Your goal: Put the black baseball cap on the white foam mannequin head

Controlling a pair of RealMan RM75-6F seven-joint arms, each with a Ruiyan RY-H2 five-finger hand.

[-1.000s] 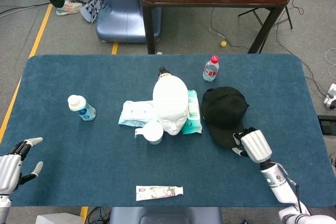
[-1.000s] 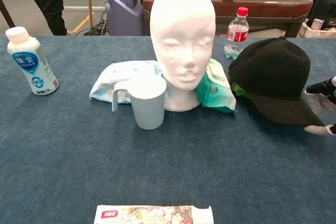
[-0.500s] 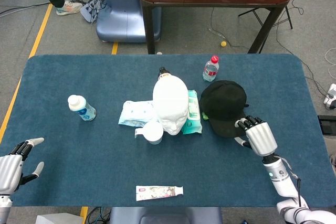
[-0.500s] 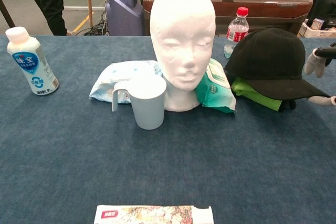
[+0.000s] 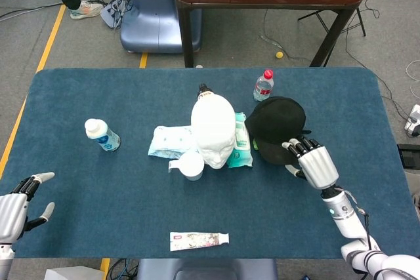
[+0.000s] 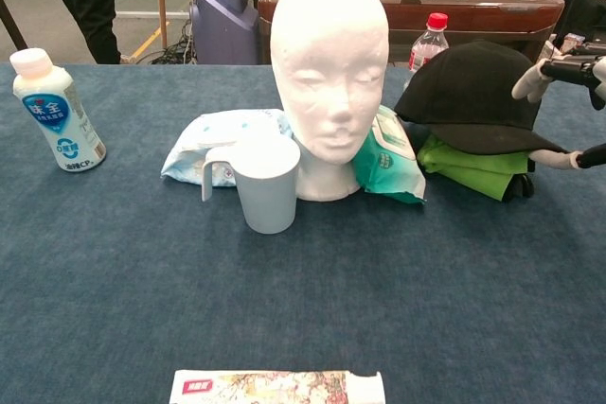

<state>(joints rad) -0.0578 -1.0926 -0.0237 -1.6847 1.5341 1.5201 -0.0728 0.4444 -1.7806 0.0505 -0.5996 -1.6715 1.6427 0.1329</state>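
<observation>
In the head view, the black baseball cap [image 5: 275, 126] has moved left since half a second ago and now sits closer to the white foam mannequin head [image 5: 213, 129], which stands upright on the blue felt table [image 5: 131, 96]. The right hand [image 5: 314, 164] pinches the cap's brim, which points toward the table's near edge; the left hand [image 5: 16, 208] rests with fingers spread, cut off by the frame. In the chest view, the cap [image 6: 469, 92] is lifted higher than before, exposing more of the green cloth under it, brim pointing right. The right hand [image 6: 568, 78] is mostly cropped by the frame edge.
</observation>
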